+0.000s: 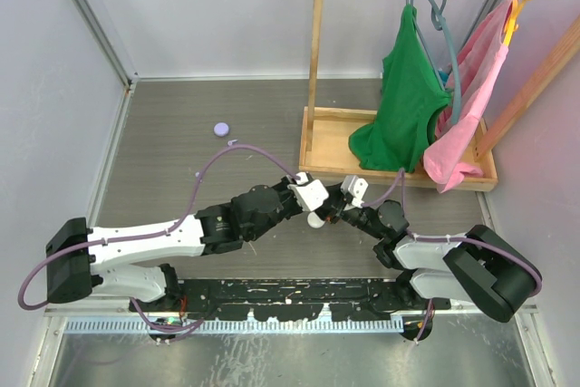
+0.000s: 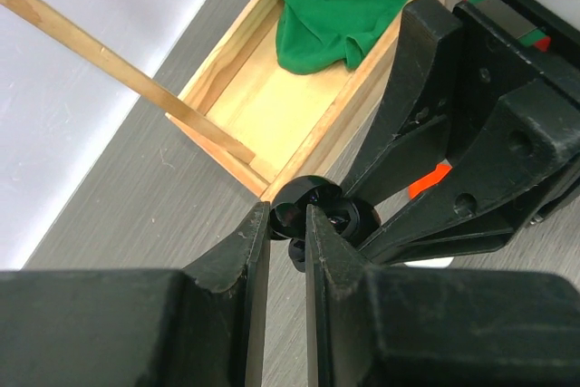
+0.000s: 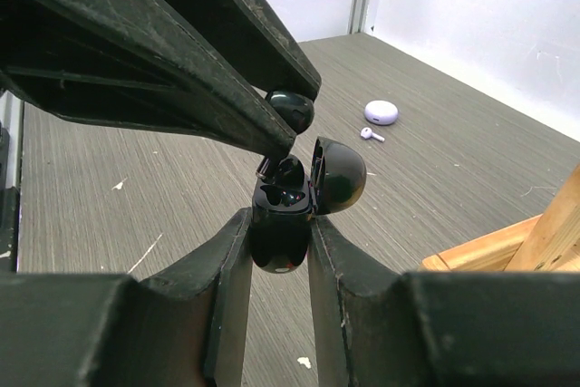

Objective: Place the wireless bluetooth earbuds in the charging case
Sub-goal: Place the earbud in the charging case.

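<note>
Our right gripper is clamped around the black charging case, whose lid is flipped open. Our left gripper pinches a black earbud at its fingertips, just above the case's open wells. Farther off on the grey table, a lilac earbud lies just beside a closed lilac case.

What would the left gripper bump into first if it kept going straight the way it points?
The open black case, which the right gripper holds just ahead. The left gripper pinches a black earbud, so the earbud would probably touch the inside of the case first.
</note>
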Controlling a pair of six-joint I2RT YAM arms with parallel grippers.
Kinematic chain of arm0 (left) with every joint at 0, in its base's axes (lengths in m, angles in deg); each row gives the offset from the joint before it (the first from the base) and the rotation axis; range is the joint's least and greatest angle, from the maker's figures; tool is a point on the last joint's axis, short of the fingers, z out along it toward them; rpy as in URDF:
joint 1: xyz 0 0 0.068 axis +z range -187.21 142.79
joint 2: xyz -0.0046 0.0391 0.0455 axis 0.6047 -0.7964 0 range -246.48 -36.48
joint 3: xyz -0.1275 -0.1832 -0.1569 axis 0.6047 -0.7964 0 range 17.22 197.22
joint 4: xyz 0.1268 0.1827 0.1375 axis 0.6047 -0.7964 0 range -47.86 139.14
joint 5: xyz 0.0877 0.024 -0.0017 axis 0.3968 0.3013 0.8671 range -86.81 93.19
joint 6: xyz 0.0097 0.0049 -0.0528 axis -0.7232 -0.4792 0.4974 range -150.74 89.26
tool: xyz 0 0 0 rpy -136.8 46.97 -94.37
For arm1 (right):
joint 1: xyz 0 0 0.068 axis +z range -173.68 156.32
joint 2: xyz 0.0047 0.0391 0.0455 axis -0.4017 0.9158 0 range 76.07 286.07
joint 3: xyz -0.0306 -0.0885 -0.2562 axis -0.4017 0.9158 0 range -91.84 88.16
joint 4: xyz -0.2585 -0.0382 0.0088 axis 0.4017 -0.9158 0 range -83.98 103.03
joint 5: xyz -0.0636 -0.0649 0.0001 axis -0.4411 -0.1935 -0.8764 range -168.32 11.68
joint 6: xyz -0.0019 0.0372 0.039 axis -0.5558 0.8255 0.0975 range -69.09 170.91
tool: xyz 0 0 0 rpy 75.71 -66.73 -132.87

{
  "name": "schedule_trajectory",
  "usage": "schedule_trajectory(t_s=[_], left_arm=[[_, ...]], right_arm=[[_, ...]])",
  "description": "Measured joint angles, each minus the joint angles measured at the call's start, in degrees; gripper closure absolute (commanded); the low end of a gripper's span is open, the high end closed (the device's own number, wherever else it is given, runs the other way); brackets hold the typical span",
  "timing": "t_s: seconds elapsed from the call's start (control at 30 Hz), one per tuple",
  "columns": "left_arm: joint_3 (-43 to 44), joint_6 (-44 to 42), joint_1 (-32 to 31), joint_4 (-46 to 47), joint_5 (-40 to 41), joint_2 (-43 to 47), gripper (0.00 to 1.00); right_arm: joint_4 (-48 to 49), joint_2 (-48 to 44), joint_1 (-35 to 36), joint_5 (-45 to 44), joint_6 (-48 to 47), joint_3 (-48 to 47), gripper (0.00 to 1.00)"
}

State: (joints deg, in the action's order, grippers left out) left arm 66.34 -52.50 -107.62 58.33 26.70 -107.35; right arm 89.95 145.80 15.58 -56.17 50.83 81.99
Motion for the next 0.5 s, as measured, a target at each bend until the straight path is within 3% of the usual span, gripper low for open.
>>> schedule_trajectory(t_s=[0.5], left_arm=[[-0.3,-0.2,-0.1,0.5,1.4,-1.0,0.97]], right_arm=[[0.2,0.0,0.0,0.0,0.2,0.0,0.99]])
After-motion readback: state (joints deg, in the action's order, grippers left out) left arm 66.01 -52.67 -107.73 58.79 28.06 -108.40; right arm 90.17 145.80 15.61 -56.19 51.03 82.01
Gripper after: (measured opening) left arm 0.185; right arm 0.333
